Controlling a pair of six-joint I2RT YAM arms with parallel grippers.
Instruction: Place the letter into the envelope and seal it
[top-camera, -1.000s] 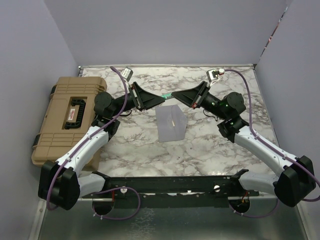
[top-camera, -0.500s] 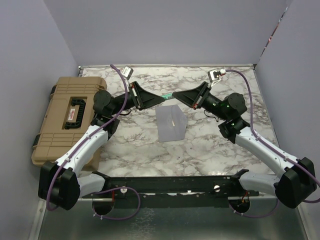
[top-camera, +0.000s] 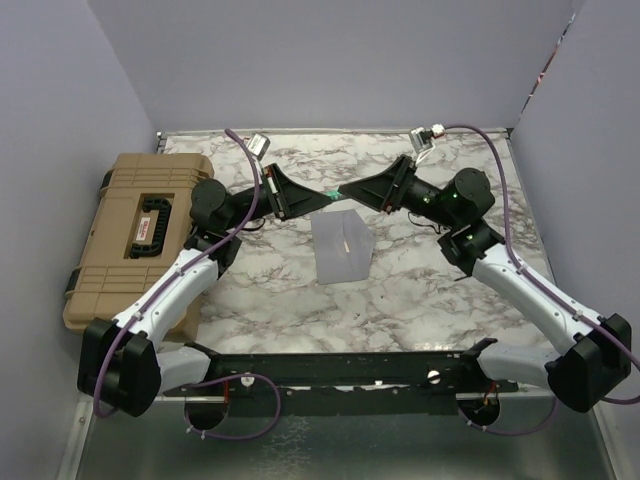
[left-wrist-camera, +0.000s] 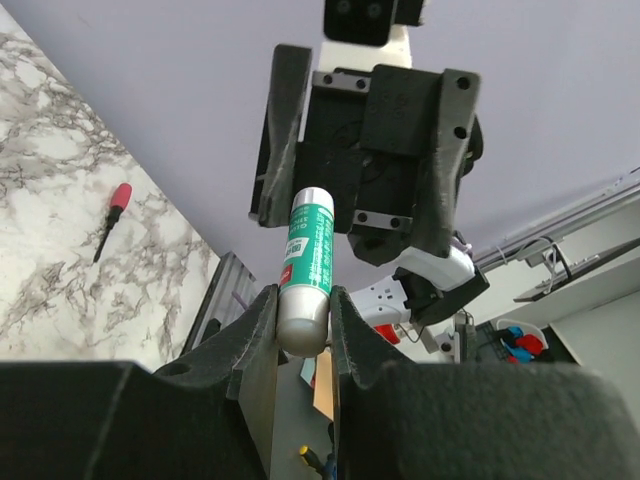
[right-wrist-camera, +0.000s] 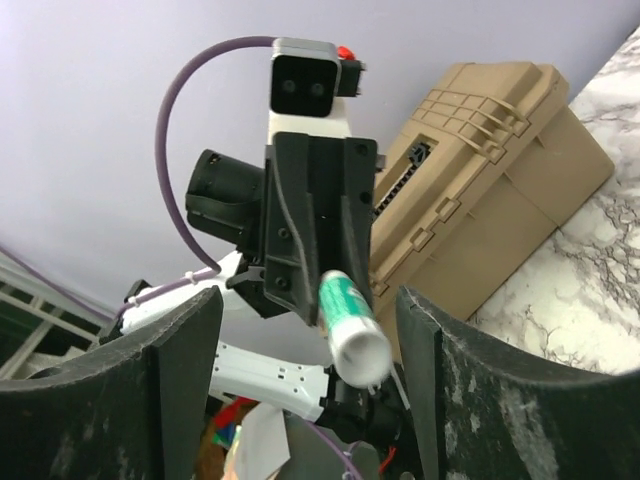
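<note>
The grey envelope (top-camera: 340, 248) lies flat on the marble table (top-camera: 420, 290) at mid-table. The letter does not show as a separate sheet. Above the envelope's far edge both arms meet in the air around a green-and-white glue stick (top-camera: 333, 192). My left gripper (left-wrist-camera: 303, 300) is shut on the stick's silver end (left-wrist-camera: 305, 265). The stick's white end (right-wrist-camera: 350, 320) points between the fingers of my right gripper (right-wrist-camera: 310, 300), which stand wide open and apart from it. In the top view my left gripper (top-camera: 322, 196) and right gripper (top-camera: 346, 191) face each other tip to tip.
A big tan hard case (top-camera: 135, 235) sits at the table's left edge, and shows behind the left arm in the right wrist view (right-wrist-camera: 480, 200). A small red screwdriver (left-wrist-camera: 110, 215) lies on the marble. Grey walls close the table on three sides.
My right gripper has opened and let go of the glue stick, and its wrist has lifted a little. My left gripper keeps its hold on the stick. The envelope has not moved.
</note>
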